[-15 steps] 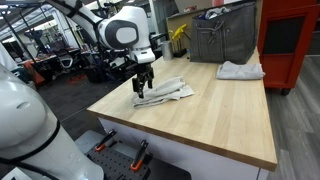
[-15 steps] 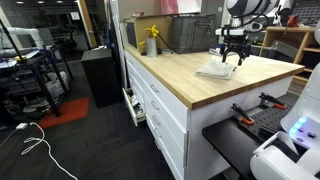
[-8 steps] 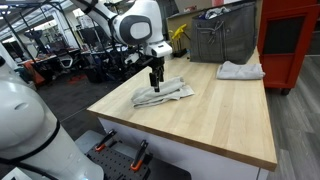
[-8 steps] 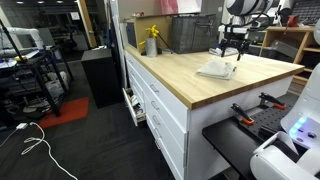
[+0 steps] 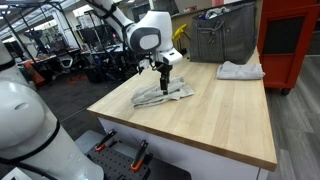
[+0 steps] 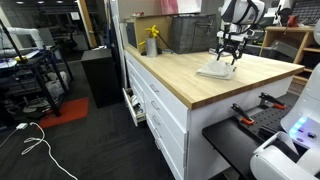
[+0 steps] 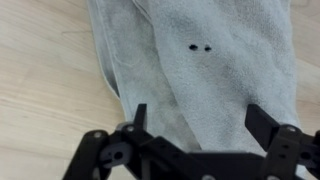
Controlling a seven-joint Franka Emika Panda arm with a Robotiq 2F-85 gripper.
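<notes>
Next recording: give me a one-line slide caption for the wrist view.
Open end effector above a crumpled grey towel on a wooden table.

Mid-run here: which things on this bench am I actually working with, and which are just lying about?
Working with: grey towel, end effector open above it.
Lying about: folded cloth, metal bin, yellow object, red cabinet.
</notes>
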